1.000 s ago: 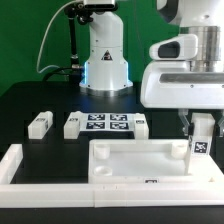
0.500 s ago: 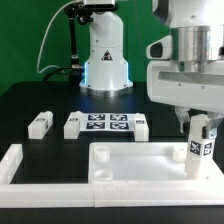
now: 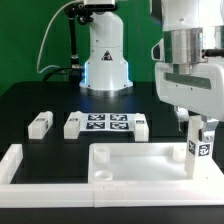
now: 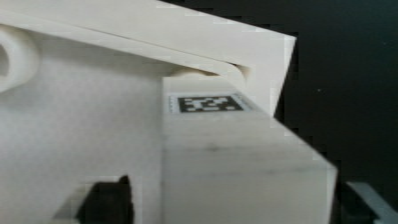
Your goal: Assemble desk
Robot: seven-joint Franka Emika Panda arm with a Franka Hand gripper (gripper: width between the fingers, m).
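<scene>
A: Tabletop panel (image 3: 140, 162) finish?
B: White plastic, smooth, semi-matt. Leg block (image 4: 231, 165): same plastic, faintly grainy, with a printed black-and-white tag (image 4: 210, 104).
A: Table (image 3: 30, 100)?
B: Black, matt. Robot base (image 3: 105, 62): glossy white shell.

Cropped by the exterior view's top and right edges: arm (image 3: 190, 60). In the wrist view, blurred leg block (image 4: 240, 170) and gripper fingers (image 4: 107, 200), clipped at the edge; tag (image 4: 210, 103) clear.
</scene>
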